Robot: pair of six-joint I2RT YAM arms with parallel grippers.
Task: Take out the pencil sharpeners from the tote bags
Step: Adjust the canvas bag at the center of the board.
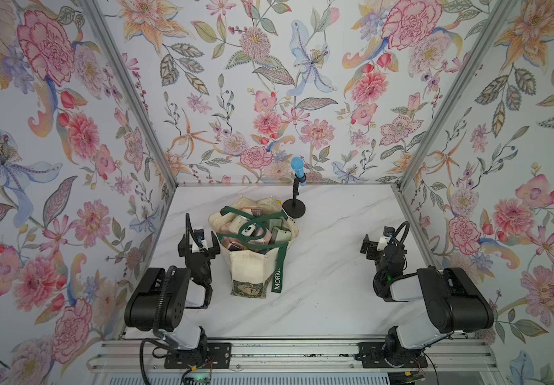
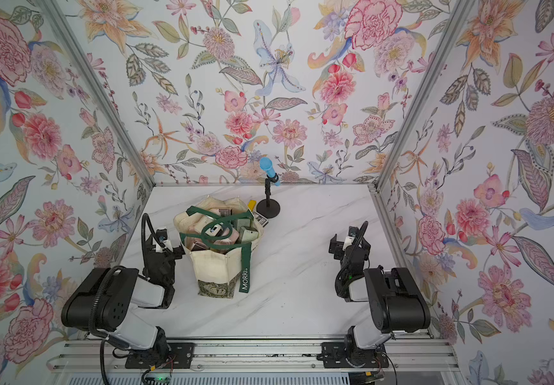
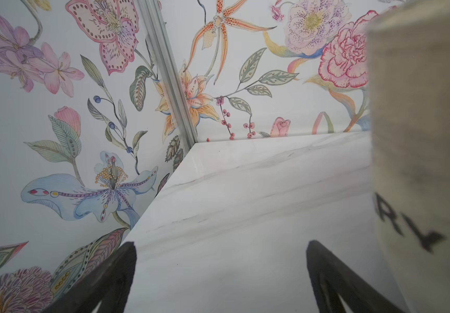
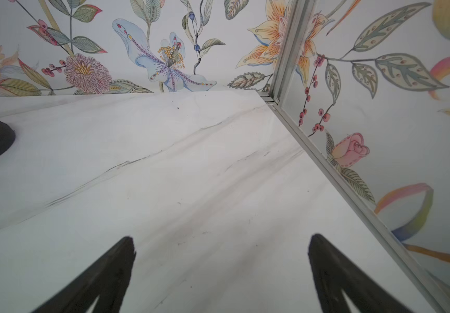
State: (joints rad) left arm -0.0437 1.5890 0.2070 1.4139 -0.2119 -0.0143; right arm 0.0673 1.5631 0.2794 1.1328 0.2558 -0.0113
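The sharpeners lie piled in the bag, pointing every which way. The bag stands tall on the desk, mouth up. My left fingers sit just beside it, my right fingers far off. Both are wide, holding nothing.

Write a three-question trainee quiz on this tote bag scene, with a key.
1. Fill in: the pencil sharpeners lie ___ the tote bag.
2. Which is nearer the tote bag? A) left gripper B) right gripper
3. True or false: the left gripper holds a pencil sharpener.
Key: 1 inside; 2 A; 3 false, its jaws stand open and empty.
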